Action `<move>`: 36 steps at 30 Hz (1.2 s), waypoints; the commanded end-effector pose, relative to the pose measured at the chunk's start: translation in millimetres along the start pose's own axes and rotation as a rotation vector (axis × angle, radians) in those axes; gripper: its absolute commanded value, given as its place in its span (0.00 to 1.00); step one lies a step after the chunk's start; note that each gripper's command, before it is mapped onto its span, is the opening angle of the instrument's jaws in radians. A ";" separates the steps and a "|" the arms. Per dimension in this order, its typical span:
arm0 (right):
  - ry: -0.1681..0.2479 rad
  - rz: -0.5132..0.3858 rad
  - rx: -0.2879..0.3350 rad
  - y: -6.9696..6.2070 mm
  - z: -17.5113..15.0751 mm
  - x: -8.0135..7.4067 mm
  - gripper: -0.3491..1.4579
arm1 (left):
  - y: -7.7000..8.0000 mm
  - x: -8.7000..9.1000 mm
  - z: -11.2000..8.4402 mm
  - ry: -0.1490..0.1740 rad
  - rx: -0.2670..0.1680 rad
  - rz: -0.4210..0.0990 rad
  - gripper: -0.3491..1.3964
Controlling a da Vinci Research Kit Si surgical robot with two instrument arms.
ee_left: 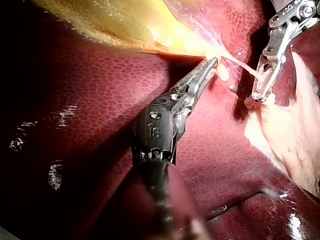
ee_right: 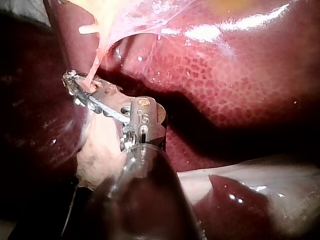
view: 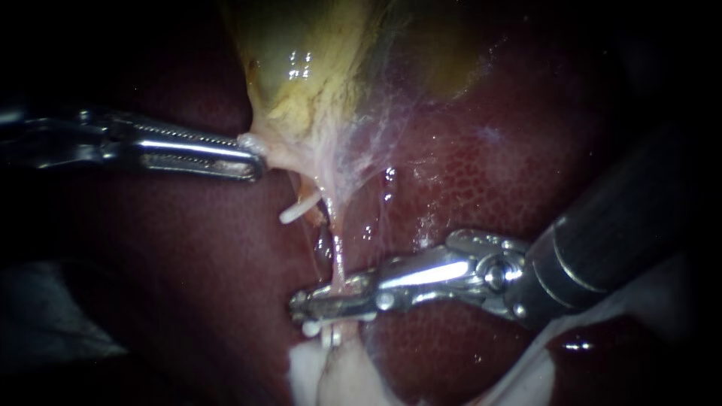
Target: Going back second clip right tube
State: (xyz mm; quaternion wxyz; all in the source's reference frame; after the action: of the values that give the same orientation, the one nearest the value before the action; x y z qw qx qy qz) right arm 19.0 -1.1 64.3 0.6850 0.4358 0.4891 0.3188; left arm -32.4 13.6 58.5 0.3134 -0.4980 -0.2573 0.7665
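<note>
The thin tube (view: 336, 259), running from centre toward 6 o'clock, looks soft, slick and easily torn; grip it squarely mid-length. The right tool (view: 331, 302) is clamped narrow on it, just above a white clip (view: 310, 328). The left tool (view: 252, 156) pinches the gallbladder (view: 301, 90) at 10 o'clock.

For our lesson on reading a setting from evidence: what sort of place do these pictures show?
Likely a surgical setting, seen close up: the left instrument and the right instrument, both slender metal, work on a gallbladder and a thin tube lying against dark red liver.
</note>
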 end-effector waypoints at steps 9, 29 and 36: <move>0.031 -0.112 -0.023 1.3 1.3 0.5 0.44 | 0.0 -0.1 -0.1 0.000 -0.001 0.000 0.00; 0.076 -0.326 -0.162 1.7 -3.2 -0.1 0.47 | 0.0 -0.2 -0.3 0.000 -0.001 0.001 0.00; -0.094 -0.467 -0.278 -0.2 -7.7 0.7 0.47 | 0.0 -0.3 -0.5 -0.001 -0.003 0.002 0.00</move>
State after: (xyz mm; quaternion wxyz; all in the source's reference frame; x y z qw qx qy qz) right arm 11.2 1.8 62.4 0.8234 0.2162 0.4916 0.1831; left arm -31.8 13.4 58.6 0.3125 -0.4980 -0.2576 0.7668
